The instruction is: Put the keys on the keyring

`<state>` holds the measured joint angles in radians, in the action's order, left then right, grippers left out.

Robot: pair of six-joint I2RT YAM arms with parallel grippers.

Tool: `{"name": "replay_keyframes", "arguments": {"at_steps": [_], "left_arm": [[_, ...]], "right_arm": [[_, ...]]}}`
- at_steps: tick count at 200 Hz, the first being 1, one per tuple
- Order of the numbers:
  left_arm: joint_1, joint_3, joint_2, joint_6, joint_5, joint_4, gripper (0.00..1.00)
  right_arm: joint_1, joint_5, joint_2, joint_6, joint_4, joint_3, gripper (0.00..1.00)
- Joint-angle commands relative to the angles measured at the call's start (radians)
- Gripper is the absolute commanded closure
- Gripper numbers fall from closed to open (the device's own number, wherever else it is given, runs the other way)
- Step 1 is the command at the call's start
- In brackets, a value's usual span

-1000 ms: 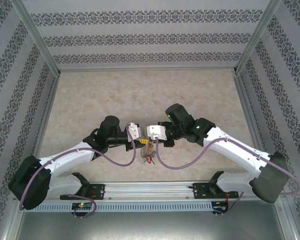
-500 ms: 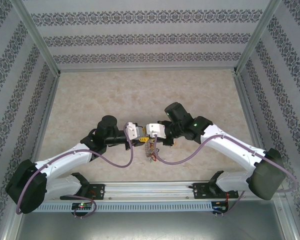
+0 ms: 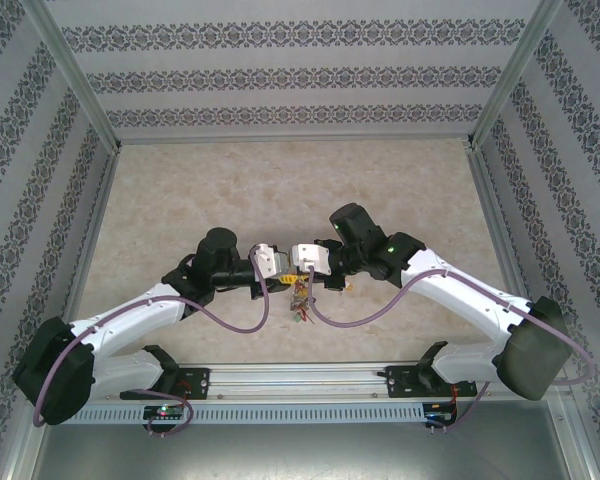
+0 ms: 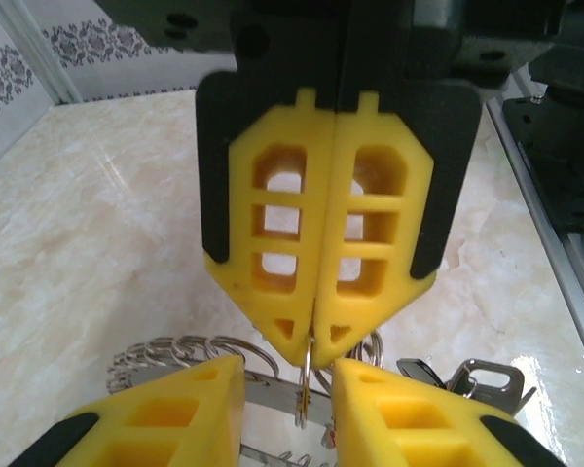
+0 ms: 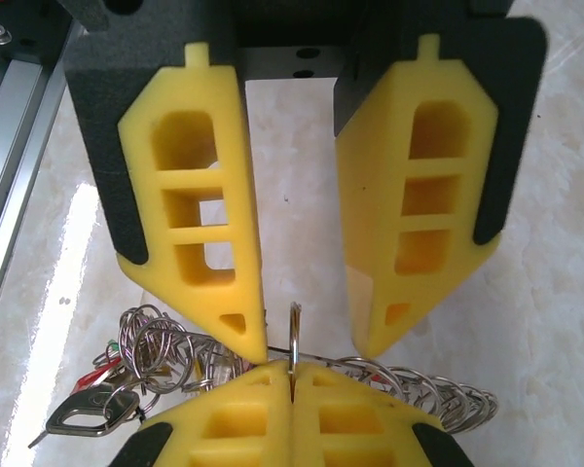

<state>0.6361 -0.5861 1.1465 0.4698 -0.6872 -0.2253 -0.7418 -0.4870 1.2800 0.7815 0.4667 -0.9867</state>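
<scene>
Keyring (image 5: pixel 294 336): a thin ring stands edge-on, lower centre of the right wrist view, with the hoop's fringe of small rings fanning out to lower left and lower right. It is lifted off the table (image 3: pixel 280 180). From the top camera the bunch hangs just below the two meeting grippers, centre of frame, clear of the bottom rail. I can't tell if the pinched loop is the hoop rim or one of the small rings.

Keys (image 5: pixel 78 416): a silver key head sits at lower left, tangled in the small rings with red and green tags just above it. More key metal shows lower right in the left wrist view.

Right gripper (image 5: pixel 290 375): fingers pressed together, clamped on that thin ring.

Left gripper (image 5: pixel 311 345): jaws part-way apart, one finger each side of the ring, not touching it and holding nothing.

Progress is my own judgement:
- Done: the ring is picked up and steadied.
- In hand: the left side looks lined up to grab or spread the ring.
- Visible keys seem to be already on the bunch, but whether they are properly threaded is unclear.
- No loose key is seen on the table.
</scene>
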Motion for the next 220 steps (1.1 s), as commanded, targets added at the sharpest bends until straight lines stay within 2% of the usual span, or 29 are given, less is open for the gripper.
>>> {"name": "replay_keyframes", "arguments": {"at_steps": [1, 52, 98, 138, 161, 183, 203, 213, 220], "left_arm": [[0.013, -0.008, -0.04, 0.024, 0.027, 0.062, 0.7], [0.013, -0.016, -0.043, 0.0, -0.003, 0.027, 0.87], [0.013, -0.046, -0.018, 0.013, -0.01, 0.074, 0.81], [0.013, -0.074, 0.005, 0.034, -0.006, 0.125, 0.82], [0.013, -0.086, 0.011, 0.048, -0.005, 0.156, 0.87], [0.013, -0.101, 0.015, 0.067, -0.005, 0.206, 0.85], [0.014, -0.103, 0.016, 0.068, -0.001, 0.201, 0.9], [0.013, -0.106, 0.016, 0.066, -0.002, 0.196, 1.0], [0.013, -0.106, 0.02, 0.063, -0.002, 0.189, 1.0]], "right_arm": [[0.006, -0.05, -0.008, -0.022, -0.056, 0.005, 1.0], [0.006, -0.063, -0.021, -0.023, -0.058, 0.01, 1.0], [0.006, -0.071, -0.034, -0.039, -0.086, 0.016, 1.0], [0.007, -0.071, -0.041, -0.046, -0.088, 0.02, 1.0], [0.005, -0.072, -0.044, -0.054, -0.087, 0.022, 1.0], [0.005, -0.068, -0.049, -0.054, -0.086, 0.026, 1.0], [0.005, -0.071, -0.048, -0.06, -0.081, 0.024, 1.0], [0.004, -0.074, -0.048, -0.064, -0.082, 0.024, 1.0], [0.004, -0.077, -0.051, -0.072, -0.087, 0.027, 1.0]]}}
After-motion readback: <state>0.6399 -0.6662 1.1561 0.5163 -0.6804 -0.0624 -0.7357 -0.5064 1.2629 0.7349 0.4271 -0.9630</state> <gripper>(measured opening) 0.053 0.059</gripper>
